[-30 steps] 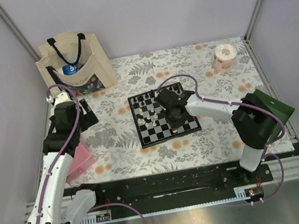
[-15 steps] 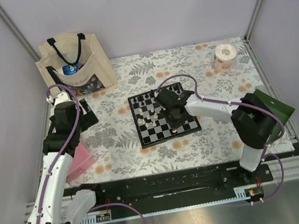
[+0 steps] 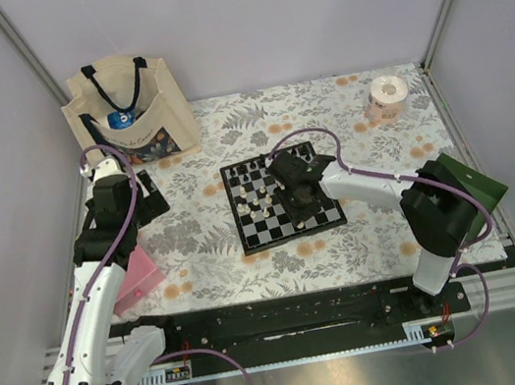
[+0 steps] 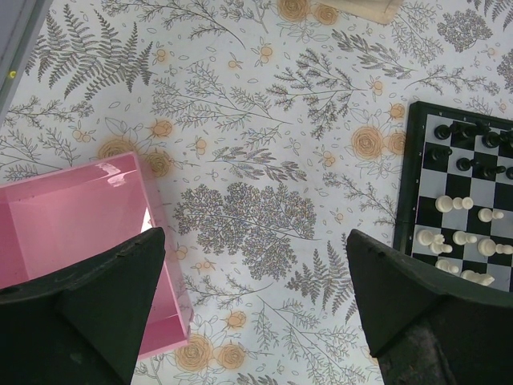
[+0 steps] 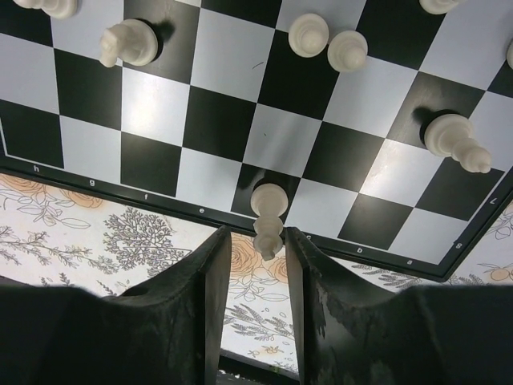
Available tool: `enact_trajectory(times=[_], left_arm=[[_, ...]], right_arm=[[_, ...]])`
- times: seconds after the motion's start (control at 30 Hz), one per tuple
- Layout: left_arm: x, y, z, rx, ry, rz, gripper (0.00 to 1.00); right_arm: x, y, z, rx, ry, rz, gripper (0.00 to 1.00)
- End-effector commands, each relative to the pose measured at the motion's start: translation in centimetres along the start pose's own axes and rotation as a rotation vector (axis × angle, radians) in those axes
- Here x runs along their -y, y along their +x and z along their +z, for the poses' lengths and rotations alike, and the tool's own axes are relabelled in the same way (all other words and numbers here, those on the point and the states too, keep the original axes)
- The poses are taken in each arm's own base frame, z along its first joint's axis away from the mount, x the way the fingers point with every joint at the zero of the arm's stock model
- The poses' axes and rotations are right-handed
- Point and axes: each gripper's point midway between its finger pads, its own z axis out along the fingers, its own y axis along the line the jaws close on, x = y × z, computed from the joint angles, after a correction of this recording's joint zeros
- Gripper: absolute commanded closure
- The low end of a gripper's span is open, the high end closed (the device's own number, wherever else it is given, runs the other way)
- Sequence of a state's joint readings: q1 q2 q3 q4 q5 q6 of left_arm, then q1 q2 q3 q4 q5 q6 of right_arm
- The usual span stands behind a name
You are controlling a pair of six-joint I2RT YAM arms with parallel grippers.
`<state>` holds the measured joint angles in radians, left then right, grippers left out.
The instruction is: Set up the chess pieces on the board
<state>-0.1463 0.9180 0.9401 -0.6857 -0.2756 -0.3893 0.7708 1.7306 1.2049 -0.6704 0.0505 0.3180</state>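
Note:
The board (image 3: 263, 234) lies mid-table with black pieces at its far side and cream-white pieces (image 3: 256, 196) scattered over its left half. My right gripper (image 3: 302, 207) hovers over the board's near right part. In the right wrist view its jaws (image 5: 258, 234) stand open, a gap on each side of a tall white piece (image 5: 268, 216). That piece stands upright on a black square of the board's (image 5: 216, 124) edge row. More white pieces (image 5: 128, 42) stand further in. My left gripper (image 4: 255, 237) hangs wide open over the tablecloth, left of the board (image 4: 407, 184).
A pink box (image 4: 72, 241) sits under my left finger, near the table's left edge (image 3: 133, 279). A canvas tote bag (image 3: 128, 110) stands at the back left. A tape roll (image 3: 386, 98) is at the back right, and a dark green object (image 3: 470, 180) lies at the right edge.
My right gripper's jaws have parted from around the tall white piece, which now stands free on the edge row. The left arm has not moved.

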Motion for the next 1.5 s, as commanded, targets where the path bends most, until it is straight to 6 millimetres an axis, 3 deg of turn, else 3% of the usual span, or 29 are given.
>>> enact_trajectory(times=[0.0, 0.17, 0.4, 0.6, 0.77, 1.03, 1.47], left_arm=[[0.6, -1.2, -0.1, 0.046, 0.031, -0.021, 0.01], [0.6, -1.2, -0.1, 0.048, 0.030, -0.021, 0.01], [0.5, -1.3, -0.1, 0.049, 0.031, -0.024, 0.01], [0.6, -1.3, -0.2, 0.051, 0.035, -0.025, 0.01], [0.5, -1.3, -0.3, 0.052, 0.034, -0.026, 0.01], [0.5, -1.3, -0.2, 0.053, 0.036, -0.028, 0.01], [0.7, -1.2, -0.1, 0.047, 0.046, -0.028, 0.01]], right_arm=[[-1.0, -2.7, -2.9, 0.104, -0.032, -0.005, 0.56], [-1.0, -4.3, -4.7, 0.176, -0.030, -0.008, 0.54], [0.8, -7.4, -6.8, 0.304, 0.050, 0.013, 0.48], [0.9, -9.5, -5.6, 0.310, 0.027, 0.039, 0.50], [1.6, -10.8, -3.4, 0.259, 0.034, 0.076, 0.53], [3.3, -9.3, -0.8, 0.179, 0.067, 0.098, 0.55], [3.9, -8.1, 1.9, 0.120, 0.070, 0.121, 0.61]])
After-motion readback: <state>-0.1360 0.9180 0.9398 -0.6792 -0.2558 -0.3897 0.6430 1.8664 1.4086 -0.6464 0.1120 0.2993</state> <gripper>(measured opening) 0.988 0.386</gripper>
